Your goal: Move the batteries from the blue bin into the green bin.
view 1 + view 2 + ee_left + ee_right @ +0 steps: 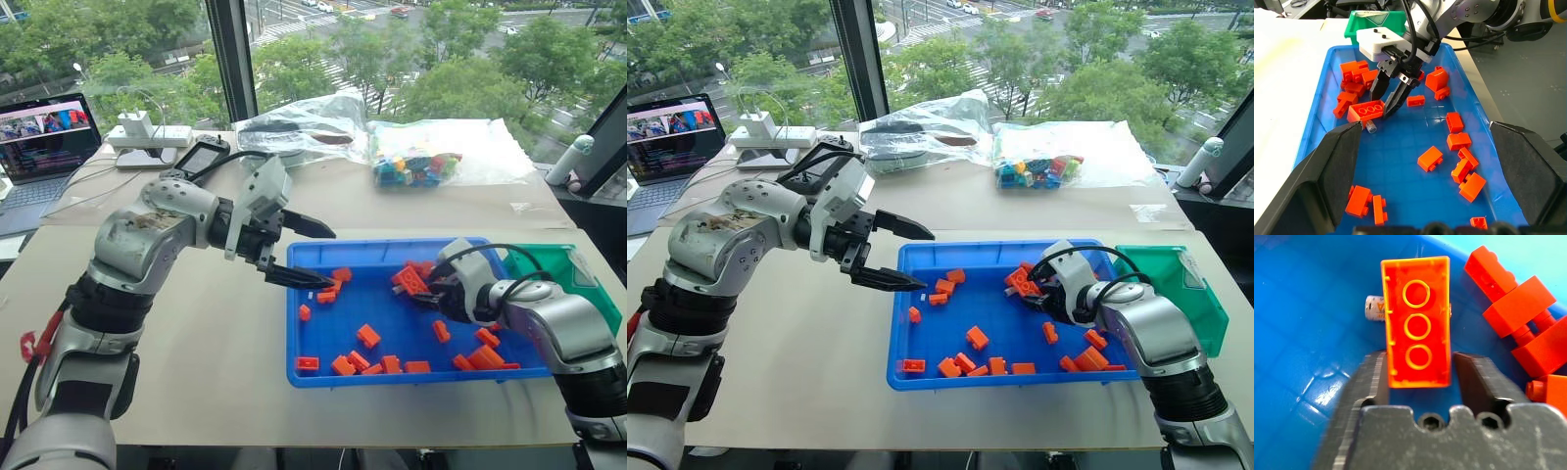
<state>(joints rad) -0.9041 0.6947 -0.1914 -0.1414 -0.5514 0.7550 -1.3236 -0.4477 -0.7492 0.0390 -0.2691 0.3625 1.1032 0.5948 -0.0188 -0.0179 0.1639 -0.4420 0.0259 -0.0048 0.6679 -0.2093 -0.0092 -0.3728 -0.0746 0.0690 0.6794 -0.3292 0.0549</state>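
Note:
The blue bin [392, 377] holds several orange bricks. My right gripper [423, 294] reaches into its far right part, beside the green bin [563, 264]. In the right wrist view its fingers [1374, 377] press the sides of an upside-down orange brick [1418, 323]. One grey battery [1374, 308] lies on the blue floor just past that brick, mostly hidden by it. In the left wrist view the same battery [1371, 127] lies against the brick [1366, 110]. My left gripper [328, 259] hangs open above the bin's left end, holding nothing.
A laptop [44, 147] and a power strip [147, 137] sit at the back left. Plastic bags, one with coloured bricks [416, 166], lie behind the blue bin. A white bottle [568, 162] stands at the far right. Loose orange bricks [367, 336] are scattered through the bin.

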